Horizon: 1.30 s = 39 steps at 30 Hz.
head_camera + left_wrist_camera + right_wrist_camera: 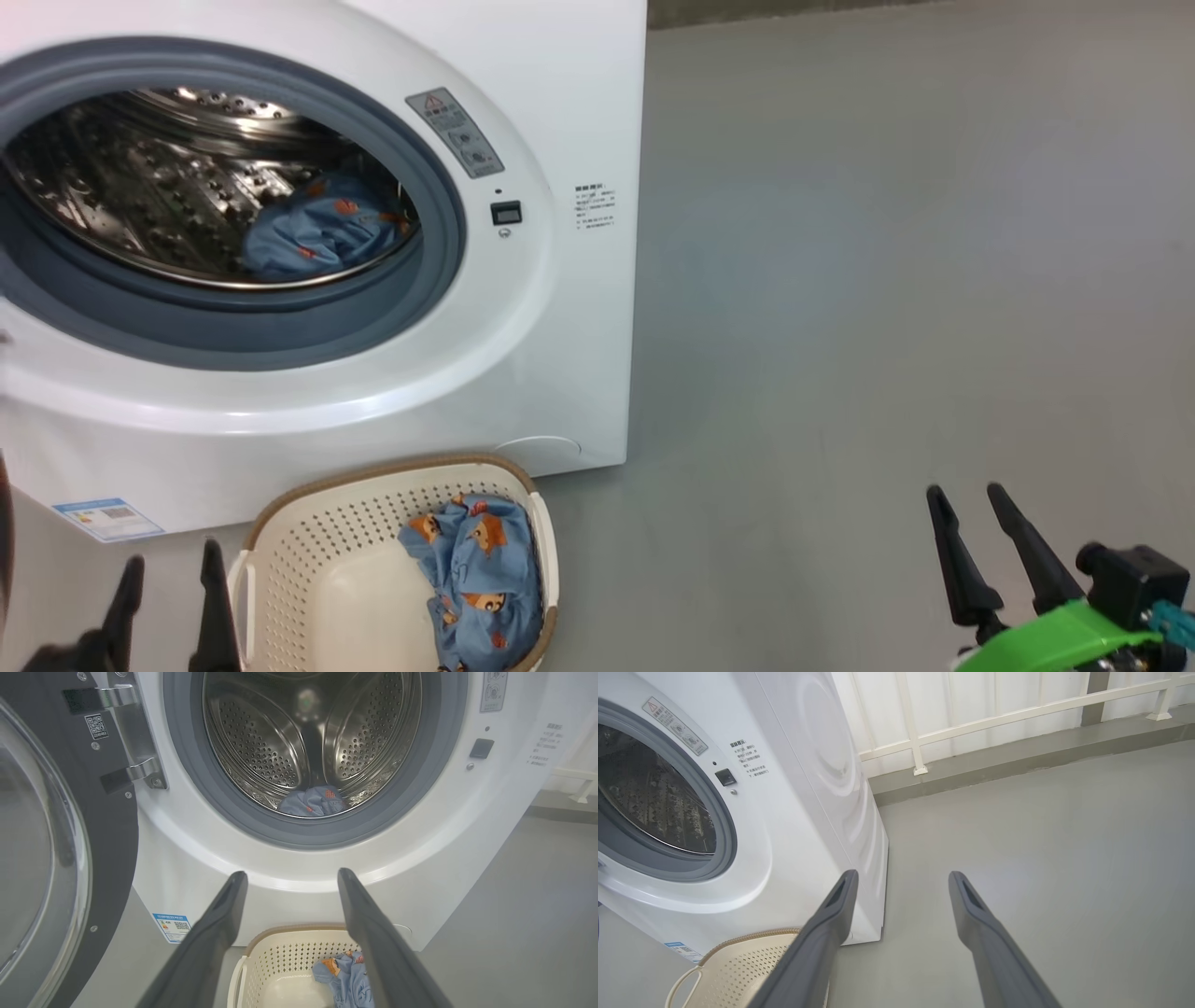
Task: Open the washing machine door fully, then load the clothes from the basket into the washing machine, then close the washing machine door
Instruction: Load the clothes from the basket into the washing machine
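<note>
Left end effector, right end effector wide, empty; basket w/ one garment on grey floor, other garment in drum, door open.

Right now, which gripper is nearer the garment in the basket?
Left. The left gripper, open, is beside the basket's left edge; the right gripper, open, is over floor far to the garment's right.

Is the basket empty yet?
Not empty: the basket holds one blue garment at its right side; a second garment lies in the drum.
</note>
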Available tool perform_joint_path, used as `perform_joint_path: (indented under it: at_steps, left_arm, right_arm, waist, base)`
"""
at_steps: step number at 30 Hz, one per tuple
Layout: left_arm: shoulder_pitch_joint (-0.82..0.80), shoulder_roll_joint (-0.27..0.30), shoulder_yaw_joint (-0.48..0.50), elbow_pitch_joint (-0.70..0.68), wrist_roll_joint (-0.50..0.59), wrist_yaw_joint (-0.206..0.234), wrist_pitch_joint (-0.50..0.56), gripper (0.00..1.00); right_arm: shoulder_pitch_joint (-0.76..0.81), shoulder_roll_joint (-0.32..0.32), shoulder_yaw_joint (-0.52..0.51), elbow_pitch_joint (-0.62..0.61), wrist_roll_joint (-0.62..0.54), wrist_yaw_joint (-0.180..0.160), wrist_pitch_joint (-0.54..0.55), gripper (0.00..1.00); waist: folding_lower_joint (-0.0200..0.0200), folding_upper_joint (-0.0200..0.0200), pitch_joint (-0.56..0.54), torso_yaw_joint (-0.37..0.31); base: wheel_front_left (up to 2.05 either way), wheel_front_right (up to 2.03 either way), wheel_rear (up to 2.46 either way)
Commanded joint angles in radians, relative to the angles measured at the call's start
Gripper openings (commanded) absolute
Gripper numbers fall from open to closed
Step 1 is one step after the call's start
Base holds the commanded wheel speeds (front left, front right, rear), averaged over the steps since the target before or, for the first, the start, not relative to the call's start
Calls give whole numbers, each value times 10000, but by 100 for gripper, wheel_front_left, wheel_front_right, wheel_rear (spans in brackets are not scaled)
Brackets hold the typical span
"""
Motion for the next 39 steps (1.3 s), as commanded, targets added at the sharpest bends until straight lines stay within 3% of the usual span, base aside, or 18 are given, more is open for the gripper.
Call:
perform_joint_path:
  at_steps: [1,11,24,39]
  left_arm:
    - [52,111,286,-342,64,-25,-63,100]
    - [1118,-57,339,-1039,-10,-25,-63,100]
    - [1253,-100,307,-1130,-79,-25,-63,100]
    - [384,-103,33,-297,-549,-25,-63,100]
  right_arm:
    - [164,-181,114,-231,137,16,-49,100]
    - [647,-236,-137,-331,171,16,-49,100]
    - [676,-242,-78,-398,141,16,-49,100]
    - [75,96,29,-549,23,16,-49,100]
  waist:
    - [0,0,-140,83]
    - [0,0,-451,182]
    - [0,0,-442,222]
    - [0,0,775,27]
  base:
    - [0,0,0]
    - [0,0,0]
    - [0,0,0]
    - [0,0,0]
